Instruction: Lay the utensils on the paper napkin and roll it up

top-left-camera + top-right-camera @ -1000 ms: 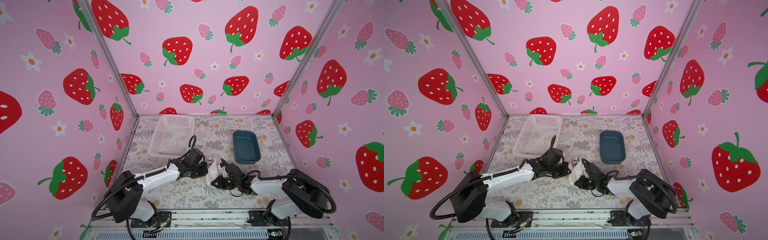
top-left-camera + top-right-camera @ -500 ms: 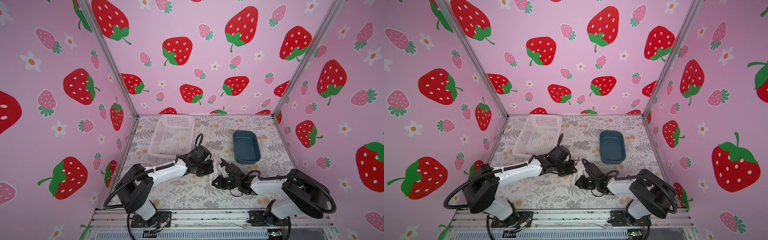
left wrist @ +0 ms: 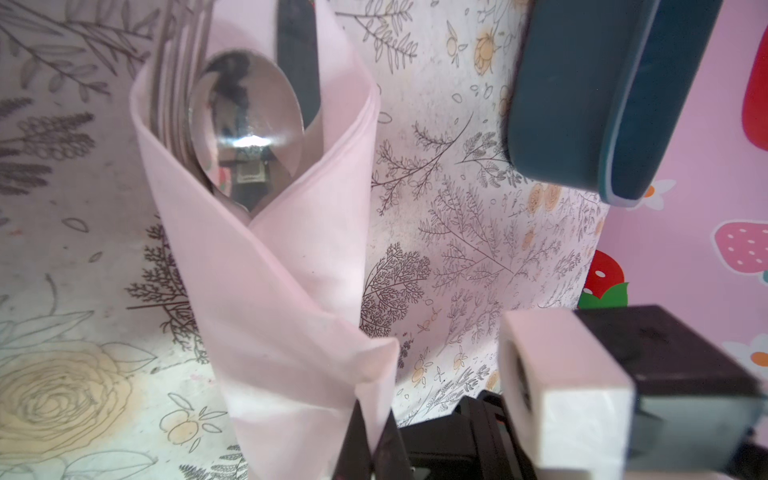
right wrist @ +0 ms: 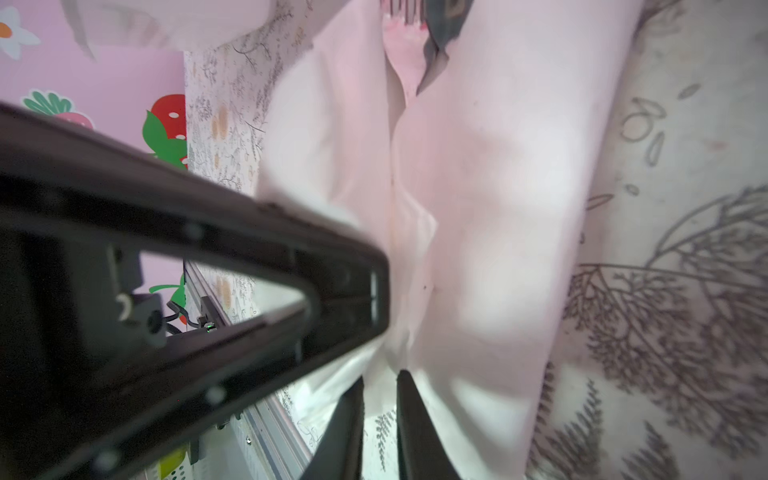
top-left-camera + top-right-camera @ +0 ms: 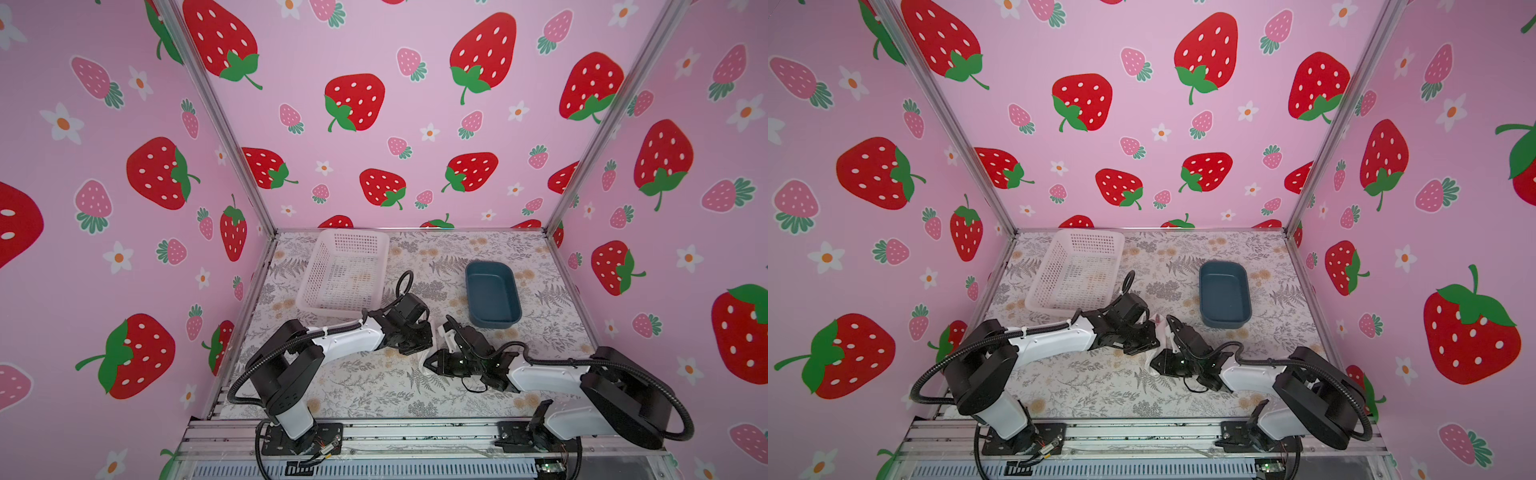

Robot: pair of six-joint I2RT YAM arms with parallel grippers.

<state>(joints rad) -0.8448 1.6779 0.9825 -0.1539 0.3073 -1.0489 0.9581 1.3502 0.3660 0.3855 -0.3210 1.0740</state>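
Observation:
The paper napkin (image 3: 282,291) lies folded around the utensils on the table's front middle. The silvery spoon (image 3: 245,124) has its bowl sticking out of the open end, with fork tines (image 3: 178,75) beside it. In the right wrist view the fork (image 4: 401,41) peeks out of the far end of the napkin (image 4: 498,208). My left gripper (image 3: 374,436) is shut on a loose napkin corner. My right gripper (image 4: 380,386) pinches a napkin fold between narrow jaws. In both top views the left gripper (image 5: 424,347) (image 5: 1152,340) and the right gripper (image 5: 432,365) (image 5: 1156,365) meet over the mostly hidden napkin (image 5: 440,332).
A white perforated basket (image 5: 316,270) stands at the back left. A dark blue tray (image 5: 490,291) sits at the back right, close to the roll in the left wrist view, where the tray (image 3: 582,83) fills a corner. Pink strawberry walls enclose the floral table (image 5: 374,386).
My left arm has swung right and forward to the middle, carrying the napkin corner over the utensils. The raised white sheet is now mostly covered. The right gripper has stayed put.

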